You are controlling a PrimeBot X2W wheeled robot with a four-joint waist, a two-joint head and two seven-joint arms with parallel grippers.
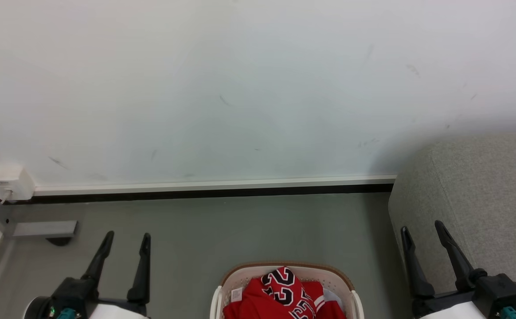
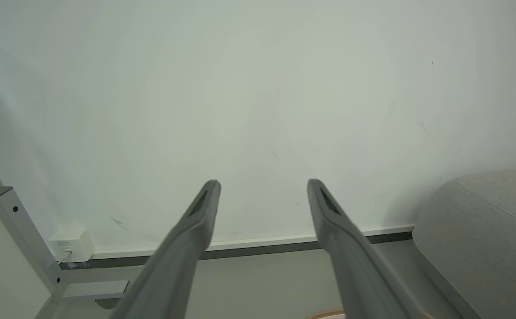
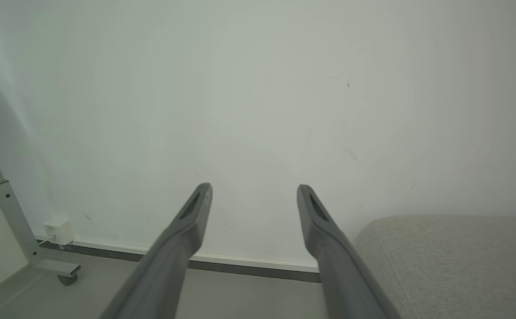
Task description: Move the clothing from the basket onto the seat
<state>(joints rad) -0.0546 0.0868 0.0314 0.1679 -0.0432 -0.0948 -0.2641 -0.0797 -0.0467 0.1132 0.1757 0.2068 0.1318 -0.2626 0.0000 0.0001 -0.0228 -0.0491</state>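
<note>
You're looking at a bare test rm w/ home props: scuffed white wall (image 1: 258, 88), grey floor (image 1: 240, 230), castered metal frame (image 3: 14, 221), grey seat (image 1: 484, 199), laundry basket (image 1: 244, 279).

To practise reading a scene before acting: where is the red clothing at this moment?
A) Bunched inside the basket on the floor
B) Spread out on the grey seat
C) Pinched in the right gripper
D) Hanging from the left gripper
A: the clothing lies inside the basket, and the left gripper and right gripper stand open, holding nothing.

Red clothing (image 1: 280, 294) with black-and-white numerals, cream basket (image 1: 355, 301), grey seat (image 1: 484, 199).
</note>
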